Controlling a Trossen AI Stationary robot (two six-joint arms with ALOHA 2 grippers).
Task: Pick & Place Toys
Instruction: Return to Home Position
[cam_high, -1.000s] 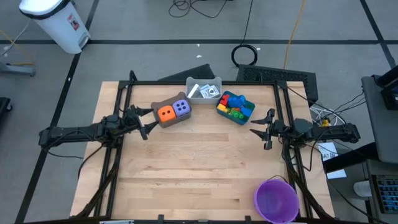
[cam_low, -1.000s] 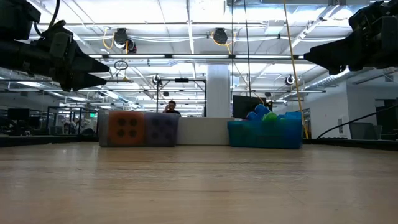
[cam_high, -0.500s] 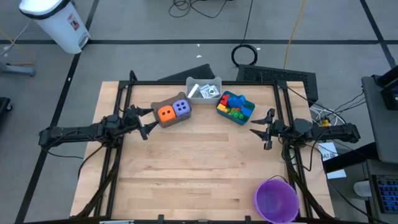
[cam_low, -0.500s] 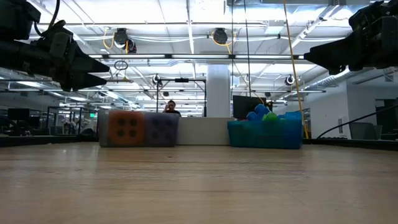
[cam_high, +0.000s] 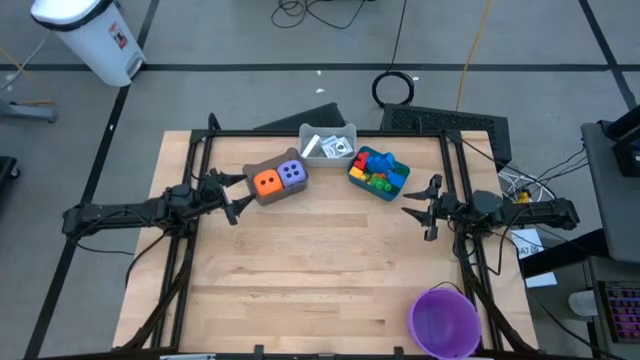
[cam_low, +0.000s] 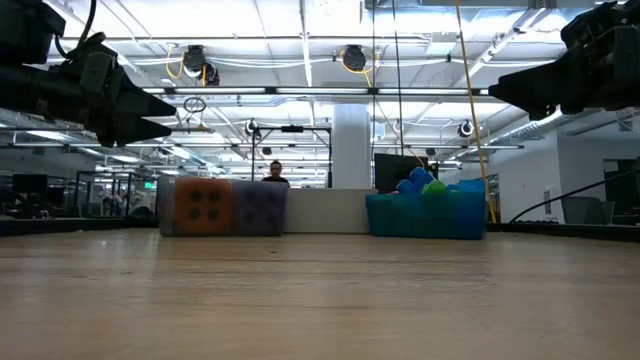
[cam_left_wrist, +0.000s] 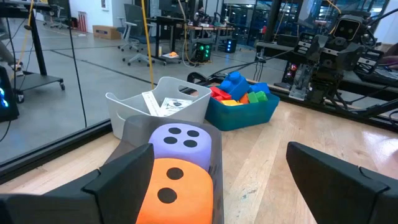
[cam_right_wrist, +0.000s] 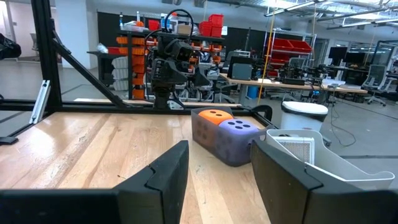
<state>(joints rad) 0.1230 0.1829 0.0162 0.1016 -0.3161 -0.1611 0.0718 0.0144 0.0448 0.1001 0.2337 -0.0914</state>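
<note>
The orange die (cam_high: 266, 182) and purple die (cam_high: 292, 173) sit side by side in the brown bin (cam_high: 249, 173), just ahead of my left gripper (cam_high: 238, 198). Its fingers are spread wide with nothing between them. The white cards (cam_high: 328, 144) lie in the grey bin (cam_high: 303, 148), beyond the brown one from that gripper and touching or nearly touching it. The coloured bricks (cam_high: 374, 168) are heaped above the rim of the blue bin (cam_left_wrist: 249, 115), which stands ahead of my right gripper (cam_high: 410, 207) and off to one side. That gripper's fingers are also apart and empty. I see no loose toy on the bare counter (cam_high: 320, 270) between the two grippers, so I judge the sorting finished and only the retreat to home is left.

To do that well, I would keep both grippers raised, as the low view shows them well above the wood. I would draw each arm straight back along its own line and not swing it sideways. The left one needs the most care, since the brown bin is close in front of its fingertips and a careless turn could nudge it. The purple bowl (cam_high: 443, 322) is well apart from the right gripper, back toward the near edge, and looks empty.
</note>
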